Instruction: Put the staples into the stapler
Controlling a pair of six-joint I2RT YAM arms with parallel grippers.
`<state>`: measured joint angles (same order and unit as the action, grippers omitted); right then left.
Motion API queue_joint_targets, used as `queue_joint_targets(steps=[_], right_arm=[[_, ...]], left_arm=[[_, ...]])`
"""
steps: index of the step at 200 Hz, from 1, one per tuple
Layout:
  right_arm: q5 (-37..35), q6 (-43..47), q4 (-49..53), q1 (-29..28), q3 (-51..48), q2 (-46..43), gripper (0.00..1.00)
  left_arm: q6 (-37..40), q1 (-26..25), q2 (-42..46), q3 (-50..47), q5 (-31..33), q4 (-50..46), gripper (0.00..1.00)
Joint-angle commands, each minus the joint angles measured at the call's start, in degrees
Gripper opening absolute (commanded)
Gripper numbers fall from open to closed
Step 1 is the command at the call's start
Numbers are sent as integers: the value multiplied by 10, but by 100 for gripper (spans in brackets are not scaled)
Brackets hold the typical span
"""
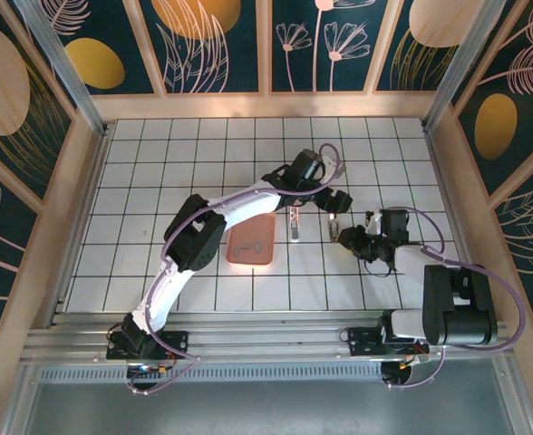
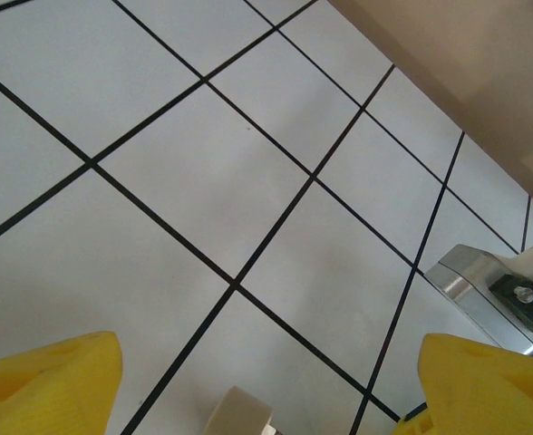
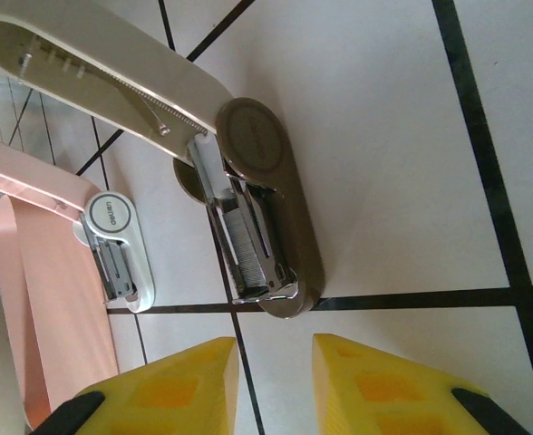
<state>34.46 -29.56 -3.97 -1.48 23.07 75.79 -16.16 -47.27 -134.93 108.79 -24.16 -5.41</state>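
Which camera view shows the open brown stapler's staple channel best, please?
The right wrist view: the open brown oval stapler sits close, lid raised, metal channel exposed. The top external view shows the stapler small and distant, its detail lost. In the left wrist view I cannot identify it.

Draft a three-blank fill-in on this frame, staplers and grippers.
1. The brown stapler has its lid swung ____.
2. The tray left of the white stapler is ____ in colour.
3. The left gripper holds its yellow fingers ____ apart than the right gripper does.
Missing: open; pink; wider.
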Motion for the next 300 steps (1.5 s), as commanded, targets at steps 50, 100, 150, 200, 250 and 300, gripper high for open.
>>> queue_joint_targets(steps=[50,100,150,200,250,300], right_arm=[[-9,4,-8,3,3,18,26],[-22,4,-7,3,7,22,25],[-35,6,-8,3,10,25,23],[-48,8,-4,3,14,31,22],[-56,7,-8,3,17,36,22],[-56,6,-17,3,18,46,22]], left_arm=[[-13,-7,-40,41,-39,-18,84],[-12,-9,-42,39,-66,-20,82],[-7,-11,-32,23,-89,-20,80],[1,-12,6,-21,-121,20,80],[21,-19,27,-50,-136,26,80],[33,-25,39,-67,-130,24,80]])
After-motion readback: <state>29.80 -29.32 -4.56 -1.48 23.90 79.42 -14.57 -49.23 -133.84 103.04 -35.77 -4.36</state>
